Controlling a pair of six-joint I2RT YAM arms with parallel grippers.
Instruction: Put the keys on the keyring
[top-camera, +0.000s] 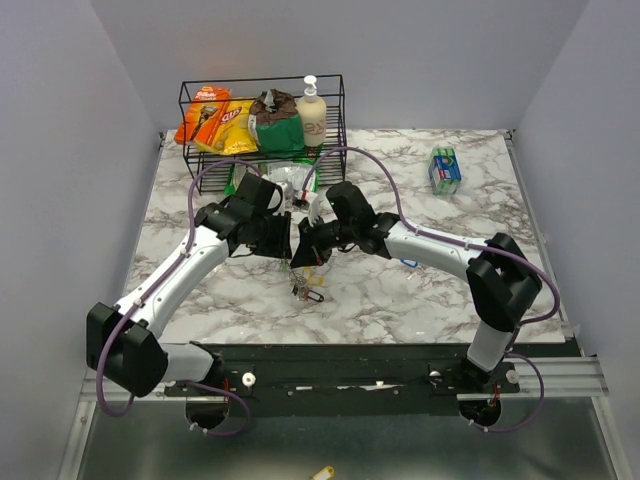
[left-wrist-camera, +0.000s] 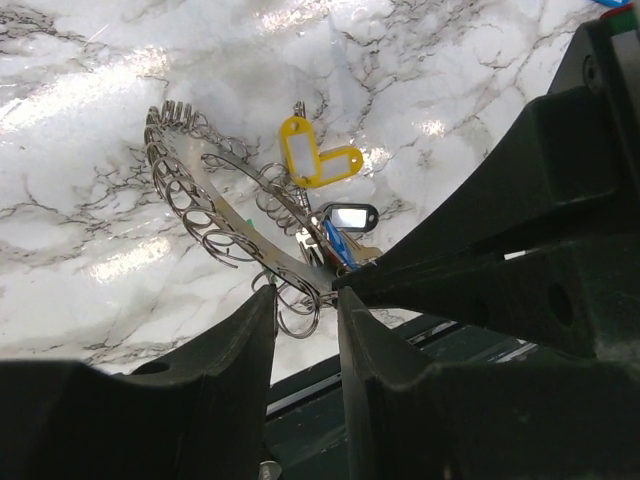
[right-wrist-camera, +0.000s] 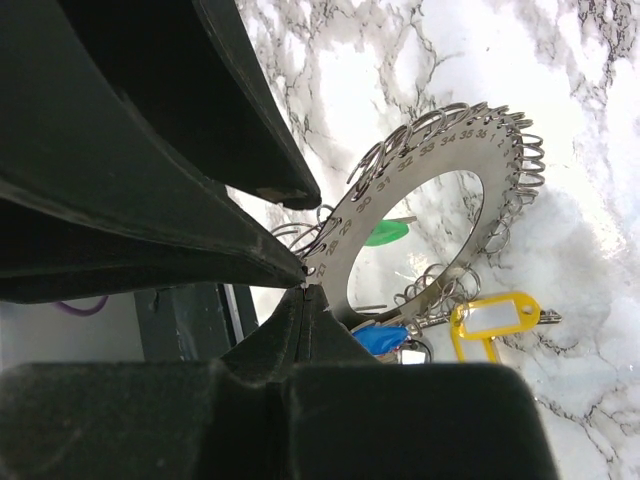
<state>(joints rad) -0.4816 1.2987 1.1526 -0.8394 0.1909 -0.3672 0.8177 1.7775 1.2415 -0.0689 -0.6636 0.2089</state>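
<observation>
Left wrist: keyring (left-wrist-camera: 215, 208) rim is seen just ahead of left gripper (left-wrist-camera: 305, 302), jaws parted.
Right gripper (right-wrist-camera: 306, 293): clamped on keyring.

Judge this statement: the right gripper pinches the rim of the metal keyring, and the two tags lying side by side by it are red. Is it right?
Not quite. The two tags lying side by side are yellow, not red, as the left wrist view shows. The rest stands: the right gripper pinches the rim of the metal keyring.
</observation>
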